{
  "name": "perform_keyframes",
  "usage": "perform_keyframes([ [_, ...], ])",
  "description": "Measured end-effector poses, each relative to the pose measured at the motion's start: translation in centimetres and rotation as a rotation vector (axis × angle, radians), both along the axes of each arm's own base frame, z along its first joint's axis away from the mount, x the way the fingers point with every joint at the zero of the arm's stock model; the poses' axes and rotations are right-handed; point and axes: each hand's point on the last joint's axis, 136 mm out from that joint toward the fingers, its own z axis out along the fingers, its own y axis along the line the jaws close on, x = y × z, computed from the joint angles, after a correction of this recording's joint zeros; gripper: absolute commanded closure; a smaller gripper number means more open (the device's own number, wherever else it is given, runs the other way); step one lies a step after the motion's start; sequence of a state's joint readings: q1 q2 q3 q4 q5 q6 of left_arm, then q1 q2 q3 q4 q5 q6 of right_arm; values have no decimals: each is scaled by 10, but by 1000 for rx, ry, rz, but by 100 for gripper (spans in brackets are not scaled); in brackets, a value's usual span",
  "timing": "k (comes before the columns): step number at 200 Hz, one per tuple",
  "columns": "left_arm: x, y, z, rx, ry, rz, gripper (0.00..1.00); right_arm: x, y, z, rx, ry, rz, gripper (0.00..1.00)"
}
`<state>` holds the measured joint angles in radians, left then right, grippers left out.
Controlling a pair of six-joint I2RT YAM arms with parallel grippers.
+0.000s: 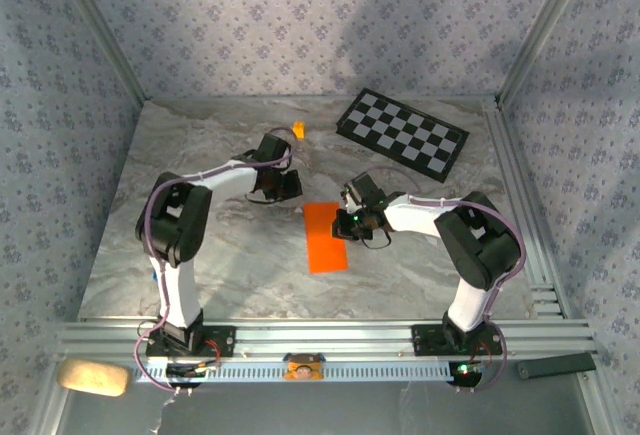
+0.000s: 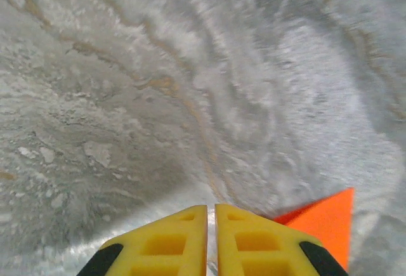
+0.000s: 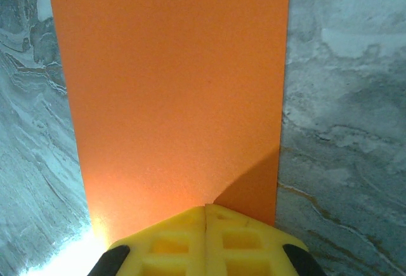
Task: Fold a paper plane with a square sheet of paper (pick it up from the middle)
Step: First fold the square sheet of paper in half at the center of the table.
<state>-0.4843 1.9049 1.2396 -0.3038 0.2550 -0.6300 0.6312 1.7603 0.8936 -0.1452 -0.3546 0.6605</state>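
The left gripper (image 2: pixel 210 209) hangs above the grey marbled tabletop (image 1: pixel 200 245), yellow jaws all but together, empty. Just right, the thin bright orange sheet of paper (image 1: pixel 325 237) lies flat mid-table as a long rectangle. The right gripper (image 3: pixel 205 207), jaws together, touches the sheet well inside its right edge.

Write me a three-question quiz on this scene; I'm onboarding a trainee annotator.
1. True or false: the orange paper lies as a flat rectangle on the table.
2. Which arm's jaws are over the paper? A: left. B: right.
3. Fill in: the checkered board lies near the table's far ____ corner.
Key: 1 true; 2 B; 3 right.
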Motion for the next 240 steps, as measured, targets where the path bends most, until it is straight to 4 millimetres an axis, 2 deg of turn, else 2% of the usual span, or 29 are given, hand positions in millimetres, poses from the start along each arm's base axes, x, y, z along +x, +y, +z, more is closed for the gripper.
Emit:
perform_keyframes([
  [21,-8,-16,27,-71,-45,-49,88,0,0,0,0,0,0,100],
  [39,-22,-34,34,-152,-44,-114,88,0,0,0,0,0,0,100],
  [54,-39,-44,26,-200,-7,-164,88,0,0,0,0,0,0,100],
  [72,-57,-48,10,-224,64,-198,88,0,0,0,0,0,0,100],
  [102,-68,-46,-20,-210,136,-204,89,0,0,0,0,0,0,100],
  [116,-68,-43,-31,-202,151,-197,89,0,0,0,0,1,0,100],
  [133,-62,-41,-30,-217,135,-180,89,0,0,0,0,1,0,100],
  [202,-57,-40,-29,-249,147,-130,88,0,0,0,0,0,0,100],
  [240,-36,-29,-28,-196,112,-68,87,0,0,0,1,-1,0,100],
])
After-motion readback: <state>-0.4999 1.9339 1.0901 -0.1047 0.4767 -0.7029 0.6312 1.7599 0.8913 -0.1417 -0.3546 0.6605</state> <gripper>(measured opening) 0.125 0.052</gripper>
